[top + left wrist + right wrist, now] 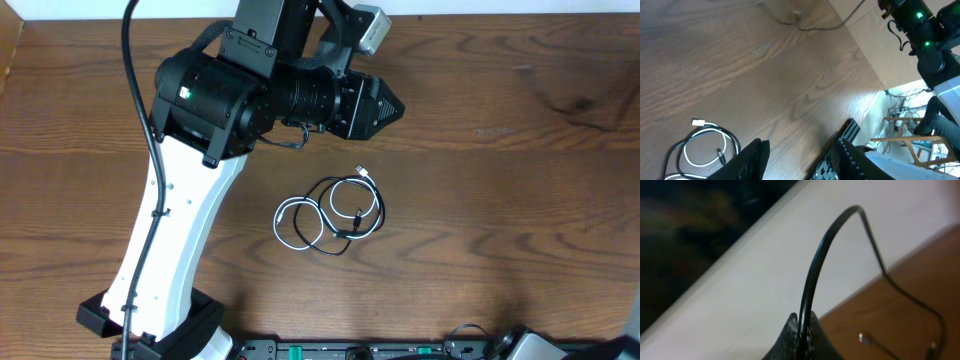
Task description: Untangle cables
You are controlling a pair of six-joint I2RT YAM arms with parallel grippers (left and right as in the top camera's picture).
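Overhead, left hand [800,160] part-open above table [520,200], right hand [804,330] out of view, pinched shut on black cord [825,245].

In the left wrist view, the thin looped white cable [699,122] and the thin black cable [720,156] run off the bottom edge, as do the left gripper [799,162]'s black fingers. The right wrist view is blurred. A black cord [811,270] arcs up from the right gripper [803,322], which is cut off below, and the cord is pinched.
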